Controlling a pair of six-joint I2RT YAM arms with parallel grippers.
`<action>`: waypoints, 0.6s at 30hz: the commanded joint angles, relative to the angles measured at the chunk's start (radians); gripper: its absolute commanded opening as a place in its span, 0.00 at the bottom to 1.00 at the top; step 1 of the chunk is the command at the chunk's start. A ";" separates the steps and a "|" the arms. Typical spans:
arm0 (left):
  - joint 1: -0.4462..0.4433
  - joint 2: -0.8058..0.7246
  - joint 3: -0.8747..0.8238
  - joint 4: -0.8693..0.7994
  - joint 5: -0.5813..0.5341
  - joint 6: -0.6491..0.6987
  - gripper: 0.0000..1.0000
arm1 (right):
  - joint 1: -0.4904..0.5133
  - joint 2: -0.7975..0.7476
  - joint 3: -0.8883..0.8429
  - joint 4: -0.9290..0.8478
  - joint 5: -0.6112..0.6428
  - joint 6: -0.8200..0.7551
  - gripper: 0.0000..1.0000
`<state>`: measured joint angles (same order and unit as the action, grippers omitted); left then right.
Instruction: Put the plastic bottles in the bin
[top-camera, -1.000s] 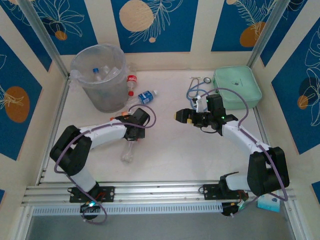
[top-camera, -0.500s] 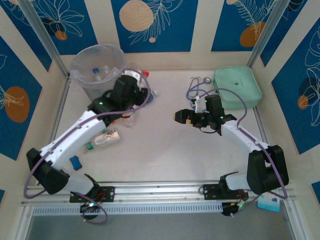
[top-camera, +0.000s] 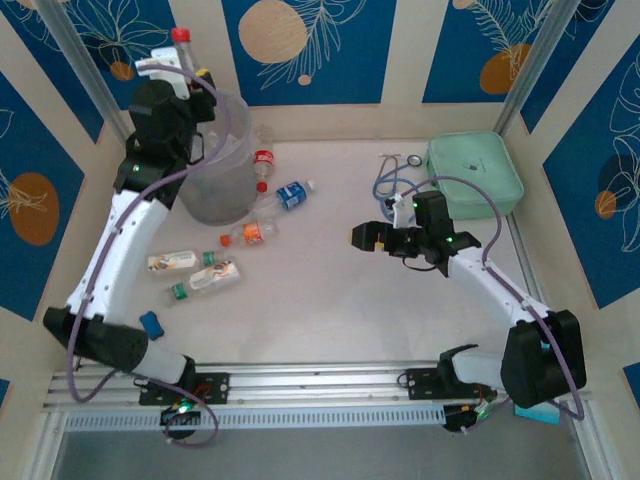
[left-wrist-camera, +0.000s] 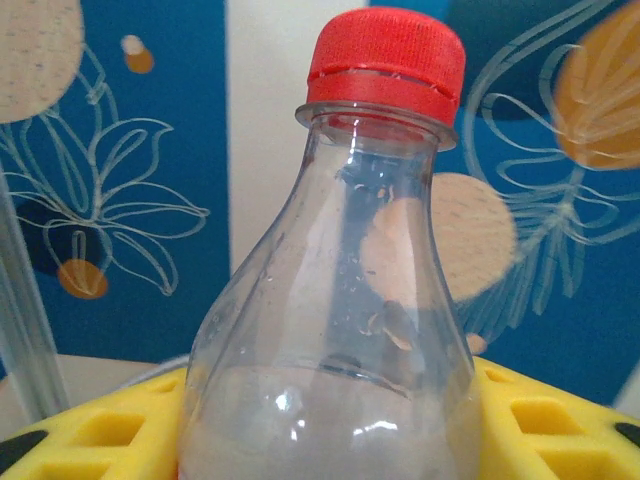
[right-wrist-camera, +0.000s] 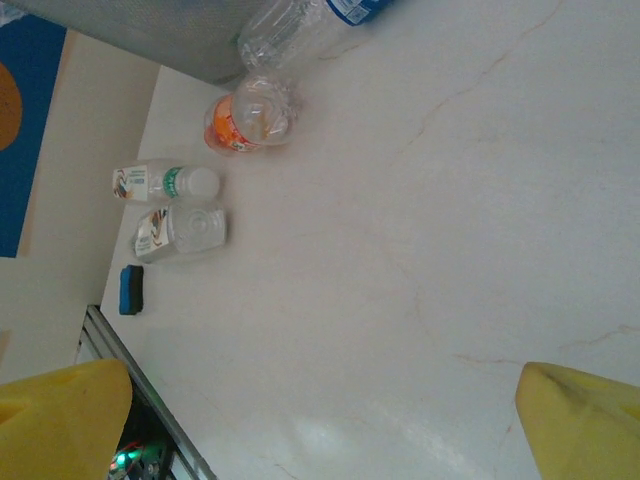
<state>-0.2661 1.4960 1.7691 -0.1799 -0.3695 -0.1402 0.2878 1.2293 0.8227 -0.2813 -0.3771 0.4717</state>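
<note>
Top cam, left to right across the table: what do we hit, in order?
bin → blue-label bottle → right claw → mint-green case. The other bottles overlap the bin's span, so they are left out.

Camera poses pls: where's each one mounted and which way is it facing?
Top external: overhead from the near edge, looking down on the table; left arm and right arm in frame.
Left wrist: raised high, facing the patterned wall; yellow left fingers hold a red-capped bottle.
Right wrist: angled down over the table toward the bin; right fingers apart, empty.
Shared: top and right wrist both show the orange-label bottle near the bin.
</note>
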 joint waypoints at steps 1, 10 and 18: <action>0.056 0.107 0.148 -0.013 0.033 -0.010 0.00 | -0.005 -0.031 0.030 -0.061 0.038 -0.038 0.99; 0.159 0.370 0.358 -0.161 0.191 -0.025 0.00 | -0.020 -0.057 0.032 -0.091 0.038 -0.055 0.99; 0.197 0.485 0.388 -0.221 0.286 -0.056 0.00 | -0.033 -0.095 0.016 -0.109 0.050 -0.065 0.99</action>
<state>-0.0811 1.9690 2.1235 -0.3698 -0.1478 -0.1780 0.2607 1.1618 0.8246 -0.3656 -0.3305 0.4255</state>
